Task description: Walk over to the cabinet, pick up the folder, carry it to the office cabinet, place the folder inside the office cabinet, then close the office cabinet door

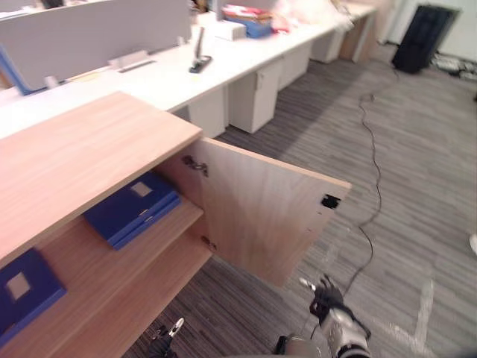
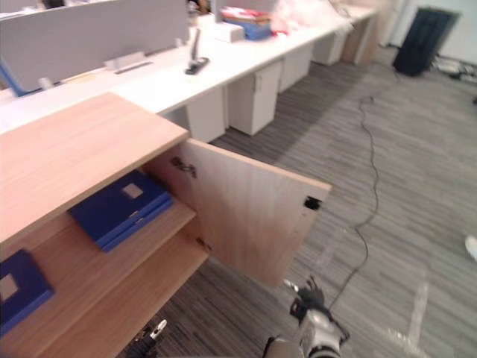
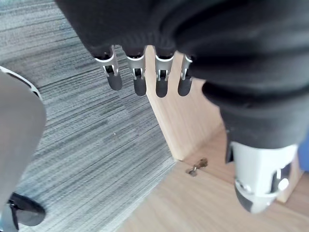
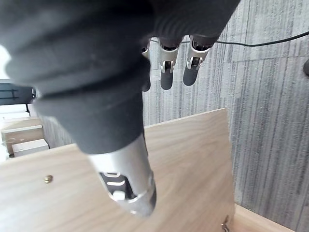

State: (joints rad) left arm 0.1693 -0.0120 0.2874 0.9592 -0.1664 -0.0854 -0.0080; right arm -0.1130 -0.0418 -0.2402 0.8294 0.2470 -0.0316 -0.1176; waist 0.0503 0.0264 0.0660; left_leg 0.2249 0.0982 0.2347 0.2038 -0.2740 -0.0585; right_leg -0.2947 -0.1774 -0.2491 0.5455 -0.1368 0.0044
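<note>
Right hand (image 1: 328, 297) hangs empty, low over the grey carpet (image 1: 417, 171) just beside the free edge of the open door (image 1: 261, 216), its fingers loosely straight and thumb held apart, pinching nothing. In its own wrist view the door's wooden panel lies just past the fingertips, apart from them. Left hand (image 3: 139, 82), equally empty with fingers straight in a row, hovers near the lower front of the office cabinet (image 1: 82, 156), close to the door's bottom hinge.

Inside, a blue folder (image 1: 130, 209) lies flat on the upper shelf (image 1: 89, 257), just beside the top hinge (image 1: 195, 165) and wholly within the opening. A second blue folder (image 1: 22, 287) lies further along the same shelf, well apart from the first; which of the two is the carried one cannot be told for certain, though the one by the door seems likelier.

With neither hand holding anything and a folder resting inside, the placing step looks done and only the door remains. It stands swung wide, inner face toward the robot. Closing it likely calls for the right hand to reach round the free edge to the outer face and push the panel back toward the cabinet front, while the left hand draws clear of the gap so it is not caught.
</note>
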